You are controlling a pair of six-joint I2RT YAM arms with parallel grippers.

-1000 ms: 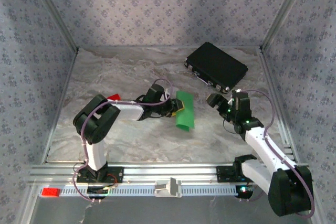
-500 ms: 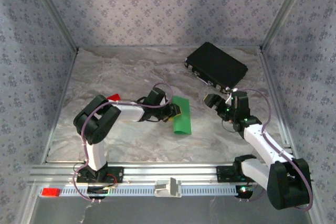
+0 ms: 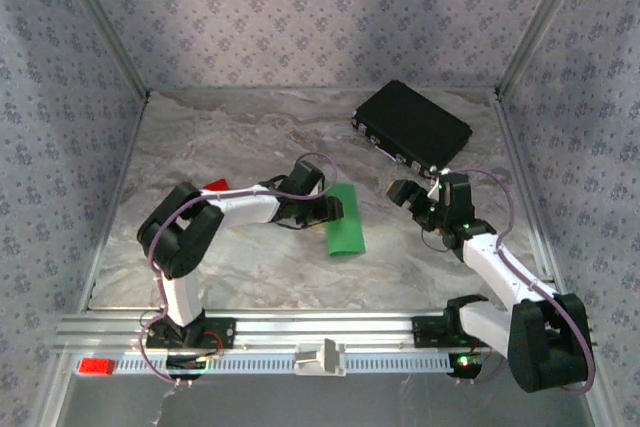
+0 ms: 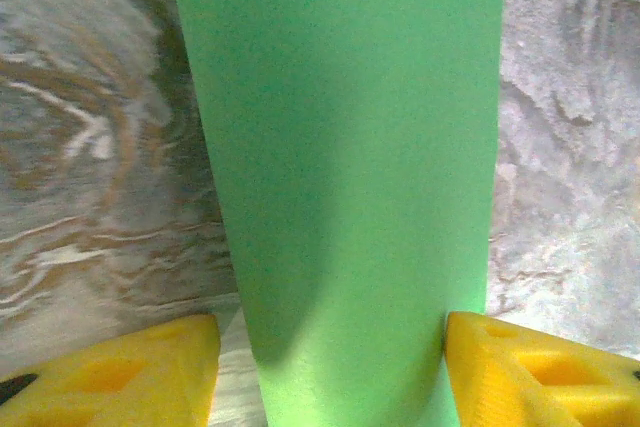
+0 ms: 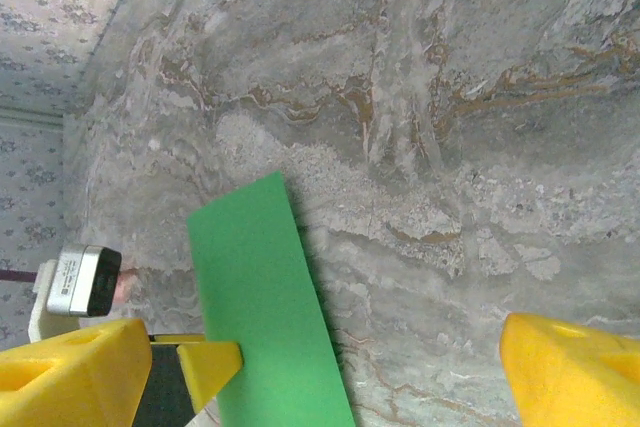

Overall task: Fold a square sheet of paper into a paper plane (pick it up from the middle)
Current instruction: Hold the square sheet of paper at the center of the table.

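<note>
From above, the marbled table (image 3: 240,137) sits inside patterned walls, a shut black case (image 3: 412,127) at its far right, the folded green sheet of paper (image 3: 346,222) flat mid-table. My left gripper (image 4: 330,347) straddles the strip, jaws apart. My right gripper (image 5: 330,357) hangs spread wide, the paper on the marble before it.

Robot test cell in a laboratory. A marble-patterned tabletop (image 3: 250,137) is boxed in on three sides by wallpapered panels (image 3: 320,17) set in metal framing. A left arm (image 3: 185,237) and a right arm (image 3: 500,272), both trailing cables, are bolted to an aluminium rail (image 3: 330,327) along the near edge.
</note>
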